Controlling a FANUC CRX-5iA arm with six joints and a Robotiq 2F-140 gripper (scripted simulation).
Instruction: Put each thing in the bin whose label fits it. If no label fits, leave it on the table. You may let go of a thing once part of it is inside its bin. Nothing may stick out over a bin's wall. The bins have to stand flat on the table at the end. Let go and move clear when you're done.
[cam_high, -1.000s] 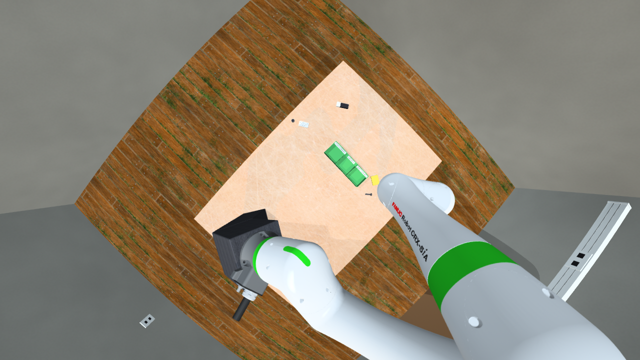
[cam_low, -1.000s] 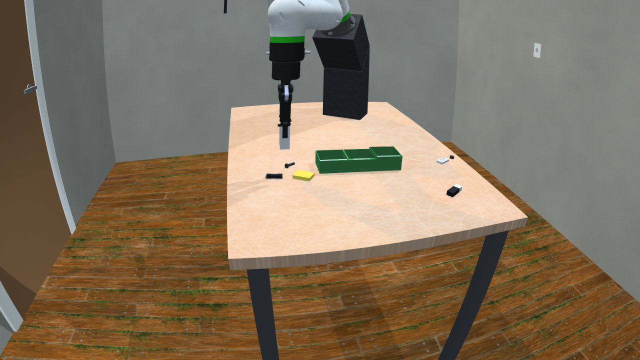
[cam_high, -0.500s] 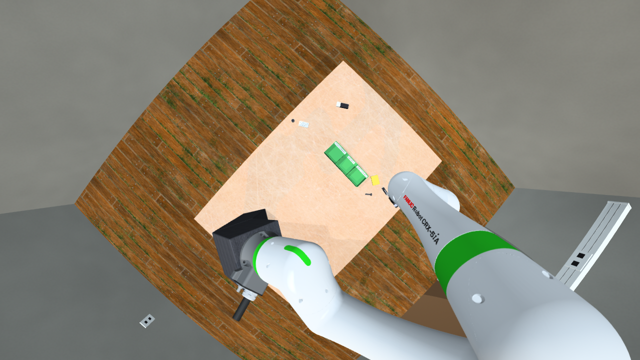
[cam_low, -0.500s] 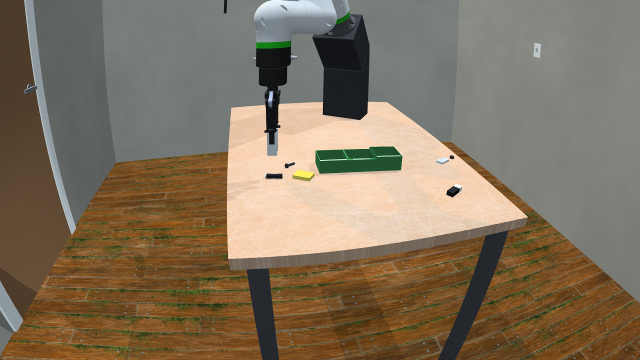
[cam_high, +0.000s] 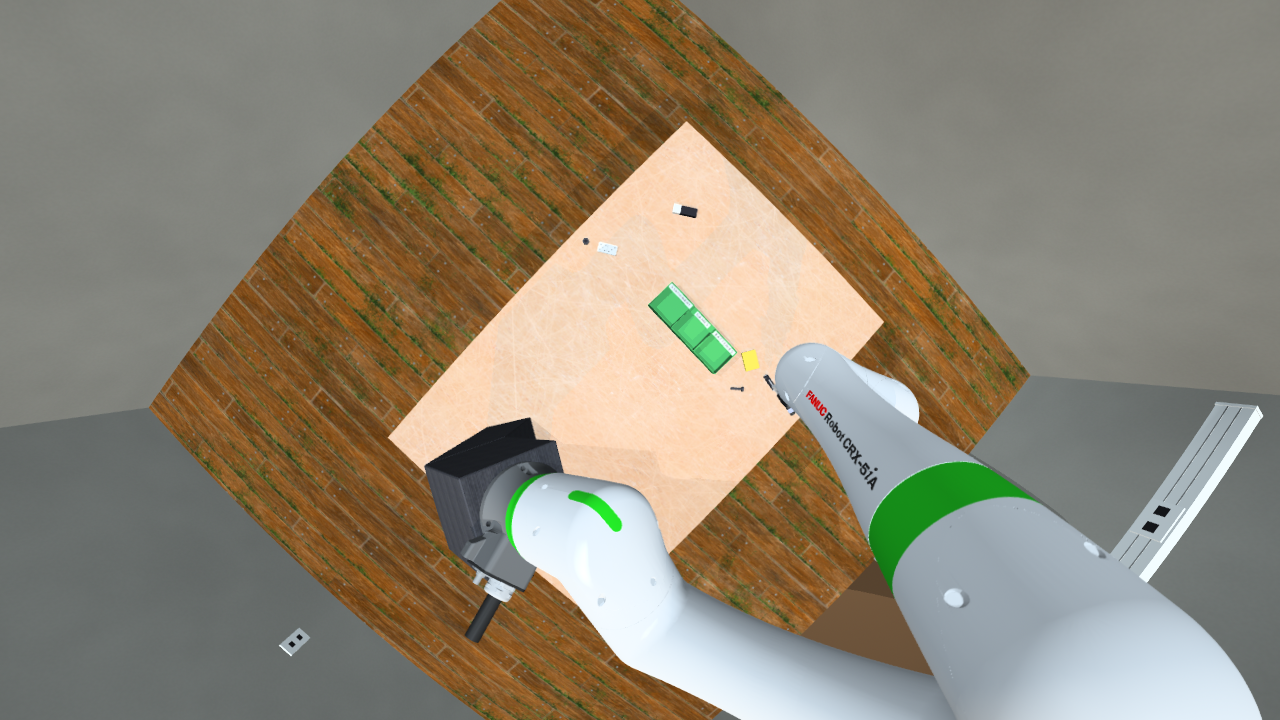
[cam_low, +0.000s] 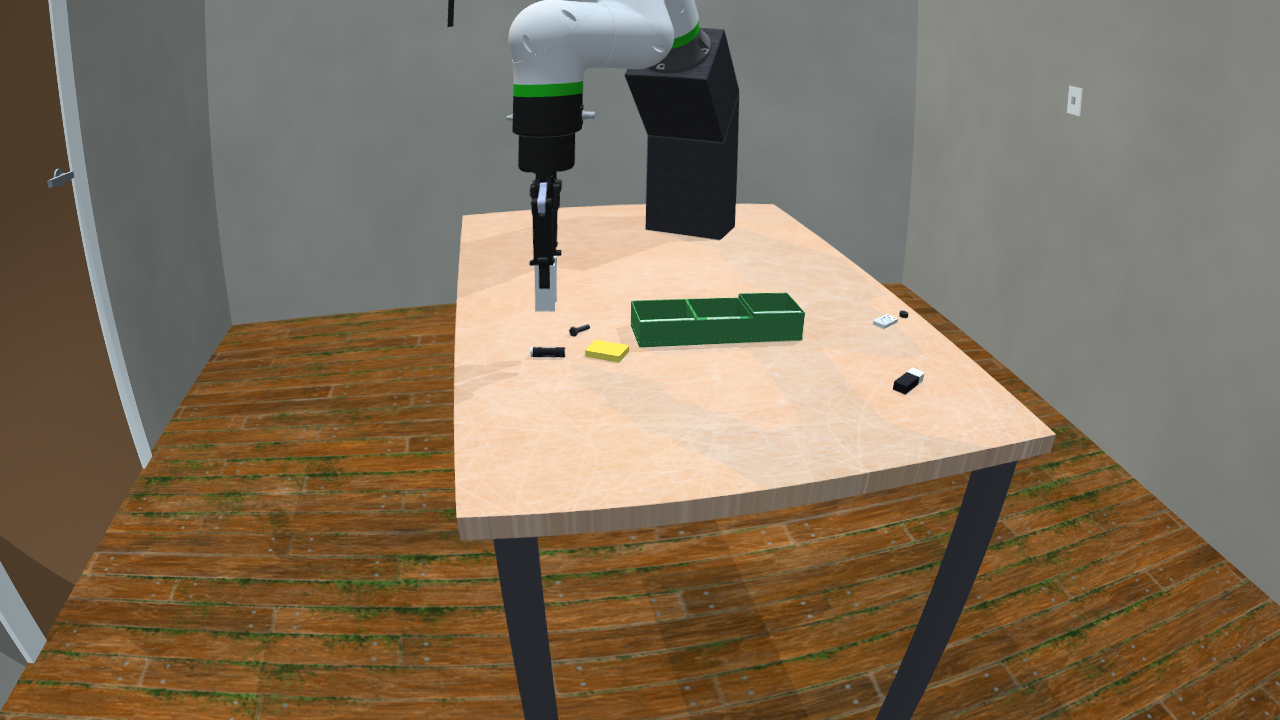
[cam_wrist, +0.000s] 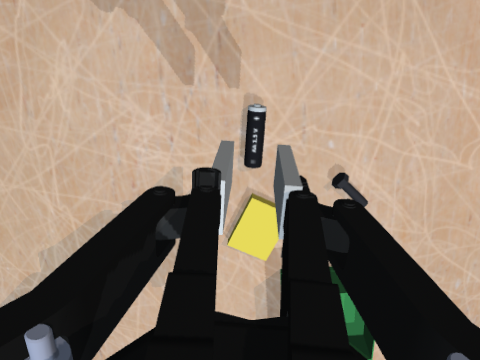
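Observation:
My gripper (cam_low: 544, 295) hangs above the table's left part, fingers a narrow gap apart and empty; it also shows in the wrist view (cam_wrist: 254, 170). Below and just beyond its tips lies a black battery (cam_wrist: 255, 135), also seen in the side view (cam_low: 546, 351). A yellow pad (cam_wrist: 255, 230) (cam_low: 606, 350) lies under the fingers, and a black bolt (cam_wrist: 350, 187) (cam_low: 579, 329) lies beside it. The green row of three bins (cam_low: 716, 319) (cam_high: 693, 327) stands flat at mid-table, to the right of the gripper.
A white domino (cam_low: 885, 321) and a small black piece (cam_low: 903, 314) lie at the table's right. A black-and-white eraser (cam_low: 907, 381) lies nearer the front right. The black robot base (cam_low: 689, 152) stands at the back edge.

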